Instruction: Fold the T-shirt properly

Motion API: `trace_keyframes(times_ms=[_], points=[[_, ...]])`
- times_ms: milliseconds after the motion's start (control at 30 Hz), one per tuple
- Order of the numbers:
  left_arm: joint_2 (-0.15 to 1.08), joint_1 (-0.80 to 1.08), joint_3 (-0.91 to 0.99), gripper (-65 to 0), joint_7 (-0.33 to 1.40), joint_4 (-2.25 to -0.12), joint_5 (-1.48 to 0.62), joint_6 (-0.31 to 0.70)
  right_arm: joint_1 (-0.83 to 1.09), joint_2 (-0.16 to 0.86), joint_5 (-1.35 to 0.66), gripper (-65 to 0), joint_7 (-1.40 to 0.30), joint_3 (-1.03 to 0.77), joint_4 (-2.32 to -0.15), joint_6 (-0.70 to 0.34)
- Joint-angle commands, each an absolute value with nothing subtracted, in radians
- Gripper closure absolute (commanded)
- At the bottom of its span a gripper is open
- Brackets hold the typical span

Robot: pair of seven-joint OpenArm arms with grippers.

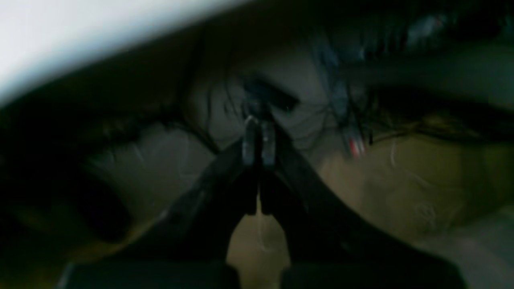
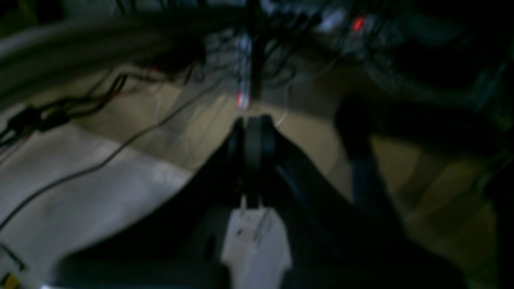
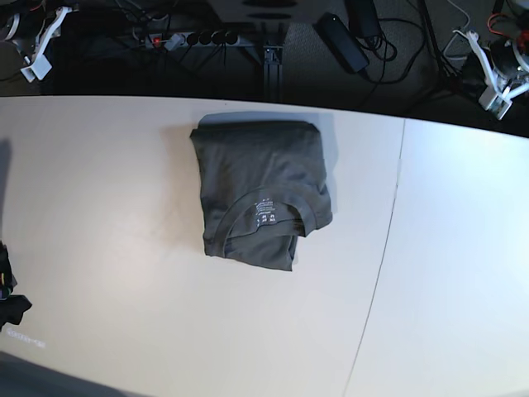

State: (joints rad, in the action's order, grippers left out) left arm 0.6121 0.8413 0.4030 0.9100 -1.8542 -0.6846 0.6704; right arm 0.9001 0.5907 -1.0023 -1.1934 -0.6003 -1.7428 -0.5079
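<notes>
The T-shirt (image 3: 260, 190) lies folded into a compact dark grey-olive rectangle on the pale table (image 3: 124, 248), a little behind its middle. Its ribbed collar and small white neck label (image 3: 264, 210) face up near the front edge of the bundle. Neither wrist view shows the T-shirt. My left gripper (image 1: 259, 138) is shut with nothing between its fingers, pointing at a dim floor with cables. My right gripper (image 2: 253, 134) is also shut and empty, over a similar dim floor. Both are away from the shirt.
A seam (image 3: 395, 215) runs front to back across the table right of the shirt. White arm parts show at the far left (image 3: 37, 50) and far right (image 3: 496, 83) corners. A power strip (image 3: 194, 38) and cables lie behind the table. A dark object (image 3: 8, 298) sits at the left edge.
</notes>
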Motion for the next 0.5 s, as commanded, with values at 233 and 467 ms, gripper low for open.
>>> trace_keyframes(times_ms=[233,467], points=[[0.550,0.791,0.411,0.0,0.540,-1.335,-0.486,0.698,0.947,0.510,-0.837,0.0,-0.992,-0.603,-1.469,-0.567],[0.509,0.546,0.352,0.0,0.308,-0.807,-0.362,0.698,0.796,0.498,-0.712,0.0,-0.879,-0.567,-1.006,-0.554]])
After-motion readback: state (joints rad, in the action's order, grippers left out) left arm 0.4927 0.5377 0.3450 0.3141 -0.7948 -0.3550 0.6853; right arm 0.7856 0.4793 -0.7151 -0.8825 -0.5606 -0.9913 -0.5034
